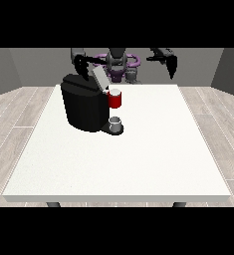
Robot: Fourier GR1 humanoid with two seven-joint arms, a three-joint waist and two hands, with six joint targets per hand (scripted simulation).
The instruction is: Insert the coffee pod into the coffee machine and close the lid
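Note:
A black coffee machine [83, 105] stands on the white table [138, 159] at the left of middle. Its grey lid [99, 77] tilts up and open at the back. A red pod holder [115, 99] sticks out of its front, above a small grey cup [116, 123] on the machine's base. The hand at the view's left [80, 65] hangs just behind the machine's top, close to the raised lid. The hand at the view's right [171, 64] is held up in the air beyond the table's far edge, fingers pointing down. I see no separate coffee pod.
The table's far edge runs just in front of the robot's torso [119, 62]. A wooden floor surrounds the table on both sides.

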